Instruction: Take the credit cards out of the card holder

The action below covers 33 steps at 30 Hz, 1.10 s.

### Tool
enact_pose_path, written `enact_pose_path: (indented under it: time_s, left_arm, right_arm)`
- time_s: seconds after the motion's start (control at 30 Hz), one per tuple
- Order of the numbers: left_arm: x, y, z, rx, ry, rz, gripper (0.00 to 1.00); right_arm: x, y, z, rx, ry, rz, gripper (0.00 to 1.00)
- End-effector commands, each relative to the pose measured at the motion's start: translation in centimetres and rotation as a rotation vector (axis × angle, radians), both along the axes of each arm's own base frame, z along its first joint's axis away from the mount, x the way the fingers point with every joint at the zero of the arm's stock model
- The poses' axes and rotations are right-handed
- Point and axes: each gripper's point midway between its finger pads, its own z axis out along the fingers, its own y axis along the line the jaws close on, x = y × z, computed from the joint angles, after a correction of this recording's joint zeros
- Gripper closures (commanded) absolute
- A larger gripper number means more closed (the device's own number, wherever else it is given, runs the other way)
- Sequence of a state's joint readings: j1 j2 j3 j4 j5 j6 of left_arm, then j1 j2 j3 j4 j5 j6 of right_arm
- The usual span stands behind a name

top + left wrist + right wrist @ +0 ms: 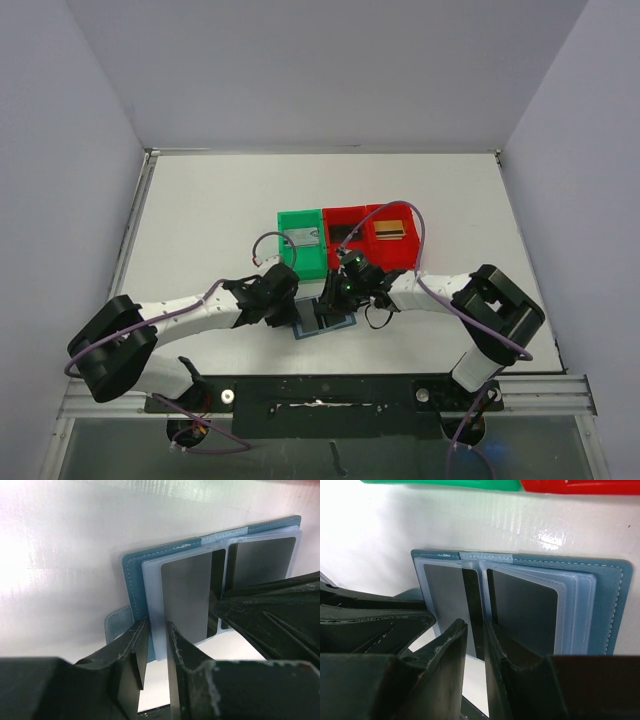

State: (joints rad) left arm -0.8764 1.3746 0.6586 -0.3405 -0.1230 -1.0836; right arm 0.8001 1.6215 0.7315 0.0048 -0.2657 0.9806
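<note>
Pinning the small flat blue bifold card holder (335,325) open on the white table (200,220), just before the green plastic bin (302,265) and red plastic bins (385,252), with a grey card (300,238) and a gold card (390,229) already binned. From the left wrist: left gripper (156,625) narrowed to a slit, about to clamp the holder's edge. From the right wrist: right gripper (475,625) nearly closed, apparently about to nip a dark card (471,595) at the fold, another sleeved card (520,610) beside it. Seemingly part done.

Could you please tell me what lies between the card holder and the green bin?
Only bare table separates card holder from green bin, per the right wrist view.
</note>
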Motion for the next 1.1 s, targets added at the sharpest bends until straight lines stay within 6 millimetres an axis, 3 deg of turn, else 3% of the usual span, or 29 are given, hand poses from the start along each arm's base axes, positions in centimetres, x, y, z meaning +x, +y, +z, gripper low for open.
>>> enact_pose_path:
  time_s: [0.0, 0.17, 0.37, 0.57, 0.73, 0.83, 1.07]
  left_arm:
    - [0.3, 0.1, 0.0, 0.014, -0.022, -0.008, 0.81]
    - [-0.2, 0.9, -0.8, 0.048, -0.006, -0.006, 0.86]
    - [-0.1, 1.0, -0.6, 0.050, -0.013, -0.014, 0.89]
    - [-0.1, 0.8, -0.5, 0.038, -0.021, -0.022, 0.91]
    - [-0.1, 0.9, -0.5, 0.040, -0.020, -0.021, 0.91]
    - [-0.1, 0.8, -0.5, 0.042, -0.018, -0.023, 0.92]
    - [-0.3, 1.1, -0.9, 0.051, -0.013, -0.025, 0.92]
  right_arm:
    - [0.5, 0.3, 0.3, -0.010, -0.012, -0.009, 0.78]
    - [0.5, 0.9, 1.1, 0.036, -0.025, -0.001, 0.79]
    - [0.7, 1.1, 3.0, 0.232, -0.004, -0.017, 0.85]
    - [0.9, -0.1, 1.6, 0.103, -0.004, -0.022, 0.82]
    - [0.9, 0.1, 1.2, 0.031, -0.021, -0.008, 0.75]
    - [0.6, -0.1, 0.2, -0.026, -0.007, -0.007, 0.75]
    - [0.1, 0.5, -0.2, -0.040, -0.009, 0.005, 0.76]
